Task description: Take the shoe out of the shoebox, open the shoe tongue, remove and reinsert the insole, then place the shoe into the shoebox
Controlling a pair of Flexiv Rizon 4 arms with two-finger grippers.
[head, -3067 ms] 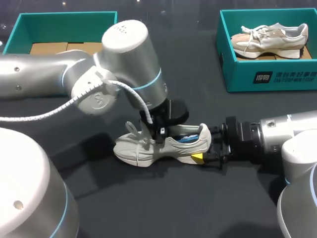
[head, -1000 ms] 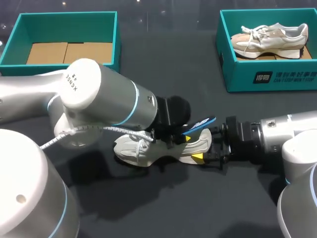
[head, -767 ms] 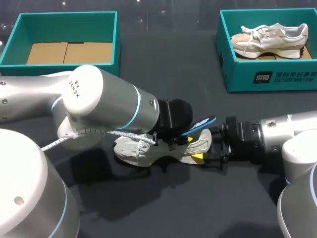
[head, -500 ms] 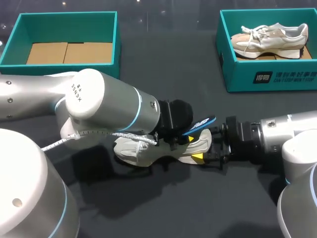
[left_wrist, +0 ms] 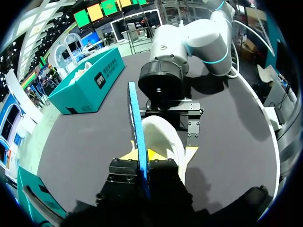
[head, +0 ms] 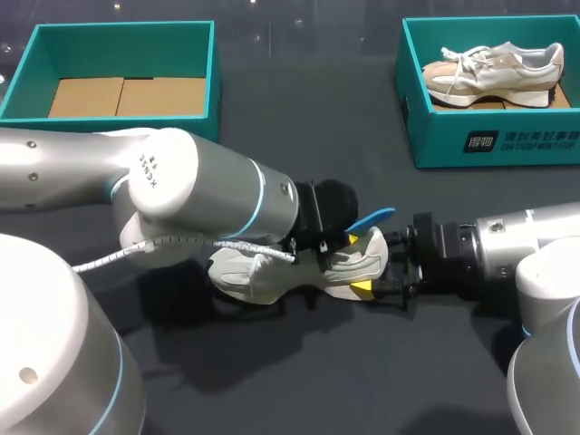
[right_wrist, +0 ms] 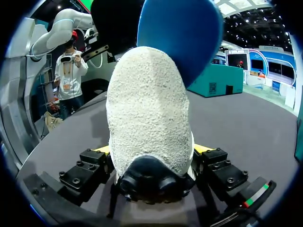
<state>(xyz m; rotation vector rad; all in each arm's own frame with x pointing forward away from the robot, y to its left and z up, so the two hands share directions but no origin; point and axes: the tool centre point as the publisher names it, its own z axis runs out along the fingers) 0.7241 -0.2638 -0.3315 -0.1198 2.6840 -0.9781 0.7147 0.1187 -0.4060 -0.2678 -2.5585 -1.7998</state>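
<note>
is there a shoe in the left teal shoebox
No, the left shoebox holds only brown cardboard; the one boxed shoe lies in the right shoebox.

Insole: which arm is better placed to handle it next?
Left. The left gripper is shut on the blue insole at the shoe's opening; the right gripper clamps the shoe's heel, steadying it.

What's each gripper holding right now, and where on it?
Left gripper: blue insole, pinched at its near end. Right gripper: shoe, clamped at the heel.
</note>
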